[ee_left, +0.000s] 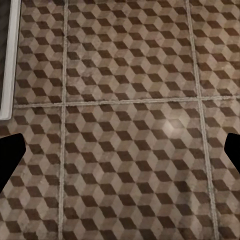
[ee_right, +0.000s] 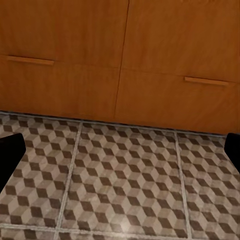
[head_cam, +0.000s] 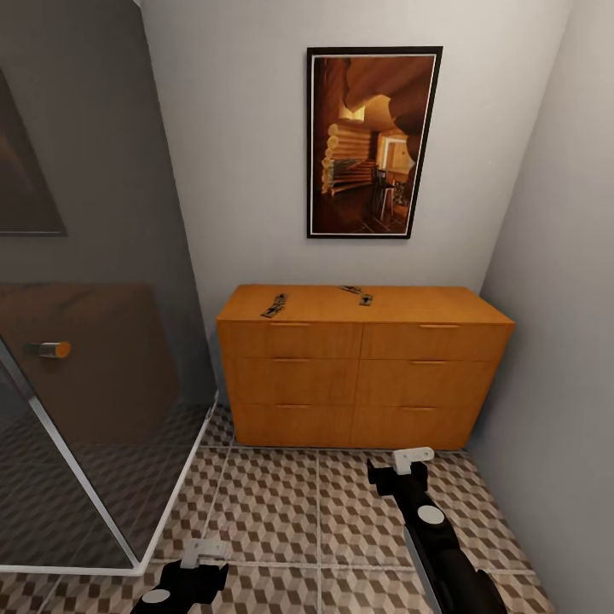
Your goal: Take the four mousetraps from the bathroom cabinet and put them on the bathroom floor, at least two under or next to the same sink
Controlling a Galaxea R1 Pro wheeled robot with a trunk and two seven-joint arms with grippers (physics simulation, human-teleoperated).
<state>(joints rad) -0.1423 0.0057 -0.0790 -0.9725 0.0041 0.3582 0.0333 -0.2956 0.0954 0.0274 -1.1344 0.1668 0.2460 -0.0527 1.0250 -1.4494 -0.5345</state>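
Mousetraps (head_cam: 275, 305) lie on top of the cabinet (head_cam: 362, 375). In front of it, over the bathroom floor (head_cam: 281, 503), both grippers' fingers (ee_left: 10, 157) (ee_right: 10, 150) are wide apart, holding nothing.

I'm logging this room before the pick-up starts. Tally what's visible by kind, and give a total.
Mousetraps on the cabinet top: at least 2 clusters, one at and one at; too small to count exactly
Cabinet: 1
Framed picture: 1
Grippers: 2, left and right
Total: 6, counting each cluster once
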